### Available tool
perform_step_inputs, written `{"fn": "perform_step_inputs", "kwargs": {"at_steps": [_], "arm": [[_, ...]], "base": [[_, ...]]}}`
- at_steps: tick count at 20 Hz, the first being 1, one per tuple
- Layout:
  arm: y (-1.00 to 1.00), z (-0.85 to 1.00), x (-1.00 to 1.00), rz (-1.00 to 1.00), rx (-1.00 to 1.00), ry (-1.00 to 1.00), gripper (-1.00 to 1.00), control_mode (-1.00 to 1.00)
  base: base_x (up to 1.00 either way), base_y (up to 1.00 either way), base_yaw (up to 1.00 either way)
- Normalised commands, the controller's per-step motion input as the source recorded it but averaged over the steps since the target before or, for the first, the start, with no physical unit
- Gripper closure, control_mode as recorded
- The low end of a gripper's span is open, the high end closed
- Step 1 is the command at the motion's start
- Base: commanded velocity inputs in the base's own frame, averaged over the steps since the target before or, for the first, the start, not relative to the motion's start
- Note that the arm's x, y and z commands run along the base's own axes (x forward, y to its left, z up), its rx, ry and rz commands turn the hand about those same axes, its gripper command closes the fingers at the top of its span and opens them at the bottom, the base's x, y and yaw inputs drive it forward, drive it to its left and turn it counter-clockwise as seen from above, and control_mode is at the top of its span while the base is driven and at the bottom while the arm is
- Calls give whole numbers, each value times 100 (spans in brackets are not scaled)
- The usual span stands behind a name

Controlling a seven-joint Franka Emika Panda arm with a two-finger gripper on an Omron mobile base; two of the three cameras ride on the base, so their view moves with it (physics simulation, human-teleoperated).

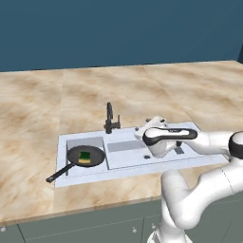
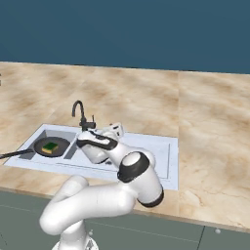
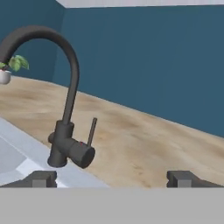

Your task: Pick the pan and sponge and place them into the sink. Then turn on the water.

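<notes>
The black pan (image 1: 92, 153) (image 2: 57, 143) lies in the small left basin of the sink (image 1: 128, 167) (image 2: 146, 146). Its handle (image 1: 58, 174) pokes out over the front-left rim. The green and yellow sponge (image 1: 85, 157) (image 2: 49, 146) rests inside the pan. My gripper (image 1: 144, 128) (image 2: 112, 129) (image 3: 112, 179) hovers over the longer basin, just right of the black faucet (image 1: 110, 118) (image 2: 80, 114) (image 3: 65, 131), and faces it. Both fingertips (image 3: 39, 178) stand wide apart with nothing between them. No water is in view at the faucet.
Marbled beige counter (image 1: 142, 90) surrounds the sink, with a dark blue wall behind. The faucet's thin lever (image 3: 92, 131) stands upright beside its body. A small potted plant (image 3: 8, 70) sits far back on the counter. Grey cabinet fronts (image 1: 71, 228) run below the counter edge.
</notes>
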Motion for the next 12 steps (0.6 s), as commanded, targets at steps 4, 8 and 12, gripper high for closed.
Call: {"fn": "perform_step_inputs", "kwargs": {"at_steps": [4,8,12], "arm": [[45,23,29,-2,0,0,-100,-100],[32,0,19,0,1,0,-100,-100],[24,0,7,0,0,0,-100,-100]], "base": [[0,0,0],[0,0,0],[0,0,0]]}}
